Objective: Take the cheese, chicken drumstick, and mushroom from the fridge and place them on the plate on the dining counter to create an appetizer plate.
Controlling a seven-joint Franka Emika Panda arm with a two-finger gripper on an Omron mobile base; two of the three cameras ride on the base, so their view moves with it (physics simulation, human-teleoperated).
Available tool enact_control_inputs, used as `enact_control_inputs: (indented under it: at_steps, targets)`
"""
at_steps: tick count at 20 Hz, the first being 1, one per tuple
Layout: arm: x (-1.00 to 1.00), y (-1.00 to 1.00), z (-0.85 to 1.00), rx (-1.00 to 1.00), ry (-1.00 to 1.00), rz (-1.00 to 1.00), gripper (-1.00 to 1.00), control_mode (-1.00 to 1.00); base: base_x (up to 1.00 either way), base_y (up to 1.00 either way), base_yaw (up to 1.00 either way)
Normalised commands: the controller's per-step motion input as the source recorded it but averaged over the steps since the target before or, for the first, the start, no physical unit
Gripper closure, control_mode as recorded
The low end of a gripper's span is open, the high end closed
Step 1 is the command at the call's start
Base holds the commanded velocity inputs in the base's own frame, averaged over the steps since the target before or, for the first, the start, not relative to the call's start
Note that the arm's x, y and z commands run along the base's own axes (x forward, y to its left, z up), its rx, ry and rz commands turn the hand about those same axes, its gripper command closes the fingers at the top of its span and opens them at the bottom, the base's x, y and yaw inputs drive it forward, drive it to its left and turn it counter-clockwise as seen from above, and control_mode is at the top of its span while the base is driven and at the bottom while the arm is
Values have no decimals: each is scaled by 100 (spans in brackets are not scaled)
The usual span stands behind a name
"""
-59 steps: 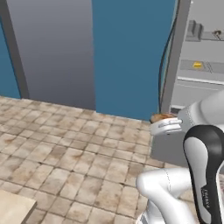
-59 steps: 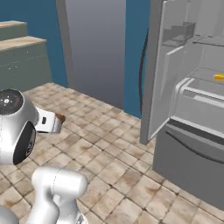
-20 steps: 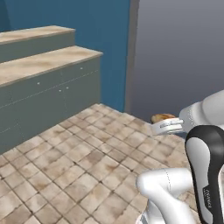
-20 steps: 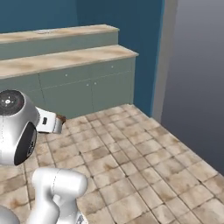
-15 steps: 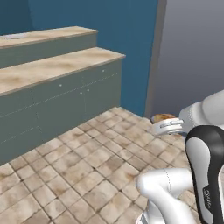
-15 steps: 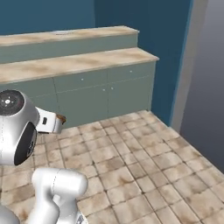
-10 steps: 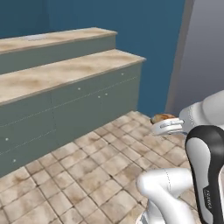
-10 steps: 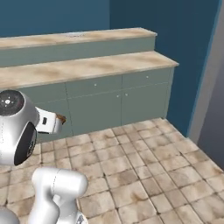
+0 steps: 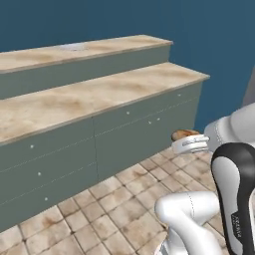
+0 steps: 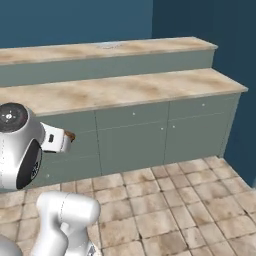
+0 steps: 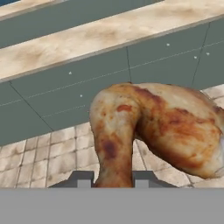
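Chicken drumstick (image 11: 153,127) pinched between the two dark fingertips (image 11: 83,179) of the gripper (image 11: 113,180), jaws pressed in on its narrow bone end. Glossy, lumpy skin, orange-brown with darker reddish-brown scorch patches and paler golden areas along the shank. Thin end down at the fingertips, fat rounded end bulging up and off to the right in the hand view, much wider than the part that is gripped.

Seen from the left base view as a small brown lump (image 9: 184,134) sticking out just past the white hand (image 9: 191,144), held in the air above the tiled floor (image 9: 129,199), near the right end of the counter. In the right base view just a brown tip (image 10: 69,135) poking out beyond the white hand (image 10: 55,141), in front of the grey-green drawer fronts.

Beyond it, the dining counter (image 10: 125,87), long, in two steps, with beige marble-look tops and grey-green fronts dotted with small pale knobs; higher step farther back. On that far upper top, a faint pale round patch, probably the plate (image 10: 109,45), too small and washed out to be sure. Dark blue wall (image 9: 149,20) behind. Drumstick well apart from that patch.
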Motion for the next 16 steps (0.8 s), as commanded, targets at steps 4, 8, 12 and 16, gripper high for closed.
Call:
enact_control_inputs:
  at_steps: [4,8,12,16]
  targets:
    - [0,0,0,0,0,0,100,100,26,94,25]
    - [0,0,0,0,0,0,100,100,4,100,24]
    - [0,0,0,0,0,0,100,100,1,100,23]
    - [0,0,0,0,0,0,100,100,2,100,24]
